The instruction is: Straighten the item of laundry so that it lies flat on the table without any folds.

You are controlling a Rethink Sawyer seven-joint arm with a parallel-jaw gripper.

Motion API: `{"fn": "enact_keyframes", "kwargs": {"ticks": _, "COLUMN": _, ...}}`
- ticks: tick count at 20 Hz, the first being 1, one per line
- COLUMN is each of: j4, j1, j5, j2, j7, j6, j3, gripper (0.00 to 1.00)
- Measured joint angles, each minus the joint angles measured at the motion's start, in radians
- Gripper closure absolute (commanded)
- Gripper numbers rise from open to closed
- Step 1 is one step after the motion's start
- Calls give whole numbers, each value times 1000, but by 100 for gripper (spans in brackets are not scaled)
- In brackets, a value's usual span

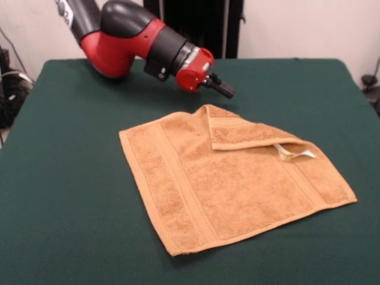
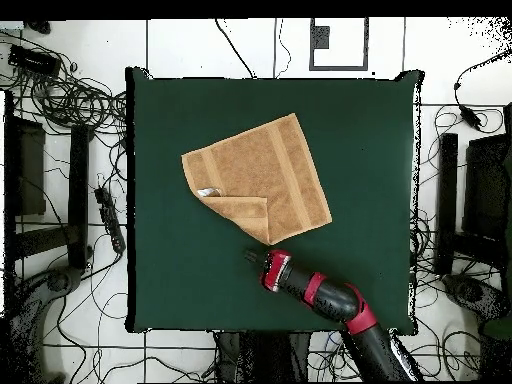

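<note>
**A:** Start with the biggest thing. What did the scene hold?

**B:** The table (image 1: 71,196), covered in dark green cloth, took up nearly everything. On it, roughly central, lay the towel (image 1: 225,190), orange-tan terry with woven border bands. It was mostly spread out, but one corner was folded over on top of it as a triangular flap (image 1: 249,133), on the side toward the arm.

**A:** And the arm?

**B:** The red and black arm (image 1: 127,35) reached in low over the cloth, its gripper (image 1: 221,86) just beside the folded corner but apart from it. It held nothing. Its tip was closed; it showed only as a short dark stub in both views.

**A:** So which step was in hand?

**B:** I judged it the approach to the last fold. The rest of the towel lay flat, so the task looked largely done apart from that flap.

**A:** What would the next move call for?

**B:** Probably coming down onto the flap's free tip, which lay away from the tag, pinching only the upper layer, then carrying it outward past the crease, away from the towel's middle, until it lay open. Catching both layers would likely drag the whole towel instead.

**A:** Any writing?

**B:** A small white care tag (image 1: 295,154) poked out from under the flap's edge. Nothing on it could be read, and I made out no brand lettering on the arm.
</note>
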Motion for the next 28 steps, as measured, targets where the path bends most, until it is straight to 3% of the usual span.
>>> {"fn": "enact_keyframes", "kwargs": {"ticks": 7, "j4": 70, "j1": 97, "j5": 7, "j2": -179, "j7": 0, "j6": 0, "j3": -1, "gripper": 100}}
{"fn": "enact_keyframes", "kwargs": {"ticks": 13, "j4": 92, "j1": 130, "j5": 32, "j2": -266, "j7": 0, "j6": 0, "j3": -2, "gripper": 100}}
{"fn": "enact_keyframes", "kwargs": {"ticks": 19, "j4": 97, "j1": 141, "j5": 45, "j2": -304, "j7": 0, "j6": -1, "j3": -3, "gripper": 100}}
{"fn": "enact_keyframes", "kwargs": {"ticks": 28, "j4": 96, "j1": 126, "j5": 50, "j2": -287, "j7": 0, "j6": -53, "j3": -3, "gripper": 100}}
